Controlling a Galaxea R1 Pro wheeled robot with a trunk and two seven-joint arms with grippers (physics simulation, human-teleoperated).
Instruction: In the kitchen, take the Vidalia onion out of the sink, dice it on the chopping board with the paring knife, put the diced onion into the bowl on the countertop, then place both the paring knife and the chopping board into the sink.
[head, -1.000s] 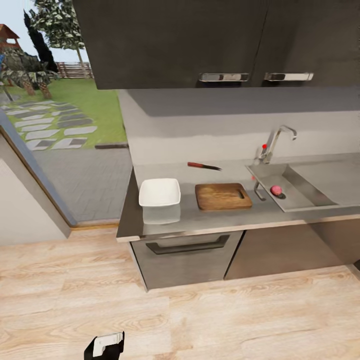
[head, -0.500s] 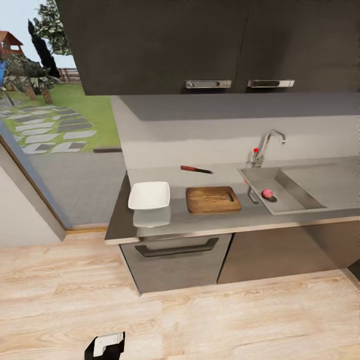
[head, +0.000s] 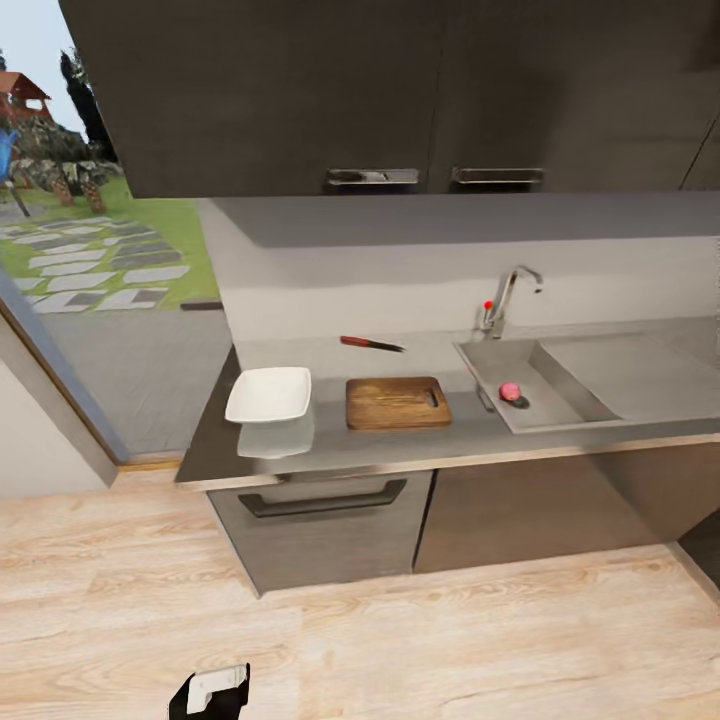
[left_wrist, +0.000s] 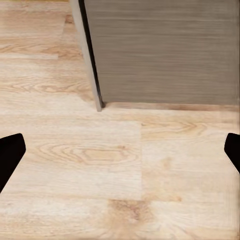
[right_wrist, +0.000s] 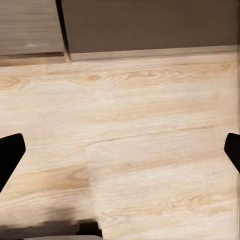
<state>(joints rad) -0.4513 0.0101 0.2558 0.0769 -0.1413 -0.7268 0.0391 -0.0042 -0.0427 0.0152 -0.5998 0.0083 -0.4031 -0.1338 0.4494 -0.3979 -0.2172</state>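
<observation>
Across the wooden floor stands the countertop (head: 455, 440). The Vidalia onion (head: 510, 391), a small pinkish bulb, lies in the basin of the sink (head: 620, 375) by the drain. Left of the sink the brown chopping board (head: 397, 402) lies flat. Behind the board, near the wall, is the red-handled paring knife (head: 371, 344). The white square bowl (head: 268, 395) sits at the counter's left end. My left gripper (left_wrist: 120, 155) is open over bare floor, close to a cabinet corner. My right gripper (right_wrist: 120, 155) is also open, above floor planks before the cabinet base.
Dark wall cabinets (head: 400, 90) hang over the counter. A chrome tap (head: 508, 292) with a red knob rises behind the sink. A drawer front with a dark handle (head: 320, 497) sits under the bowl. A large window (head: 100, 260) is at the left. A black-and-white robot part (head: 212, 690) shows low down.
The whole head view has shifted, so counter, sink and board sit further left and slightly smaller in the picture: the camera moved. Nothing on the counter changed place.
</observation>
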